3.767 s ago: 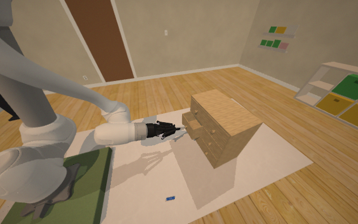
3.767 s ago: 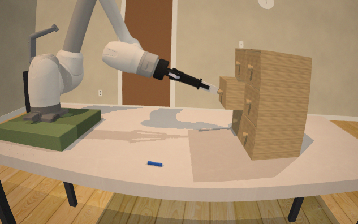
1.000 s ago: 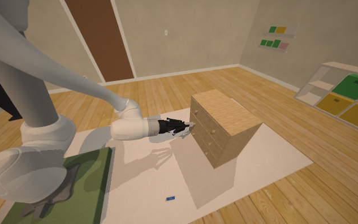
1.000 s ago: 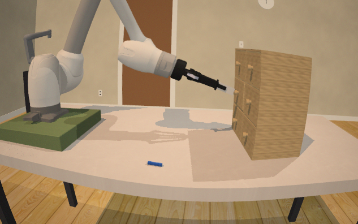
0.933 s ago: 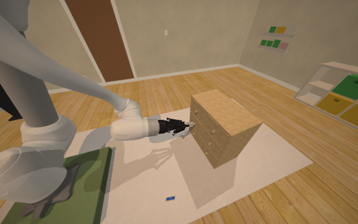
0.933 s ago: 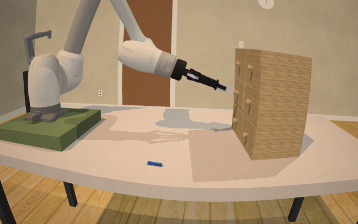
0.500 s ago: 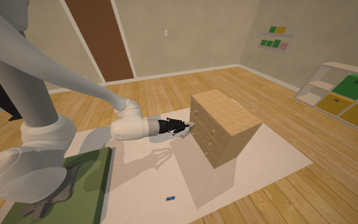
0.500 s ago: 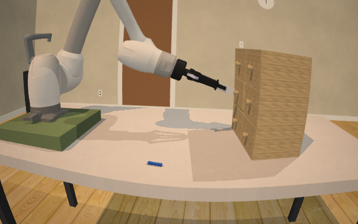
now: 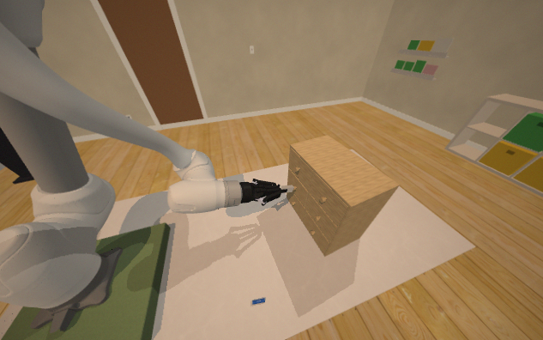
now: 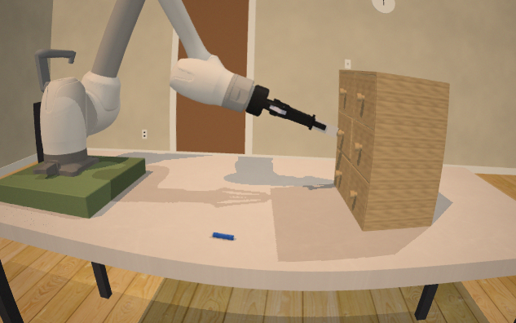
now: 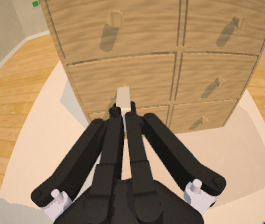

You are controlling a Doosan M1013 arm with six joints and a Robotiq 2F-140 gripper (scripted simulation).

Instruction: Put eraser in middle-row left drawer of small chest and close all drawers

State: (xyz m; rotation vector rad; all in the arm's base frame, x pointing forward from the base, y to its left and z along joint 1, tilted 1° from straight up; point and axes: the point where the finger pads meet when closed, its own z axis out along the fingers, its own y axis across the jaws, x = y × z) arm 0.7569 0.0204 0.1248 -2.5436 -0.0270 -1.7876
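I see the black two-finger gripper (image 10: 331, 130) with its jaws fully closed, empty, the pale tips at the knob of the middle-row left drawer (image 10: 344, 136) of the small light-wood chest (image 10: 403, 147). All drawers look pushed in. The small blue eraser (image 10: 222, 236) lies on the beige table (image 10: 174, 253), well apart from the chest.

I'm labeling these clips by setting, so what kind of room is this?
Probably a home room, perhaps a playroom or study: a wooden plank floor, a brown door, and a cubby shelf of colored bins against the wall. The arm works at a pale table holding a small chest.
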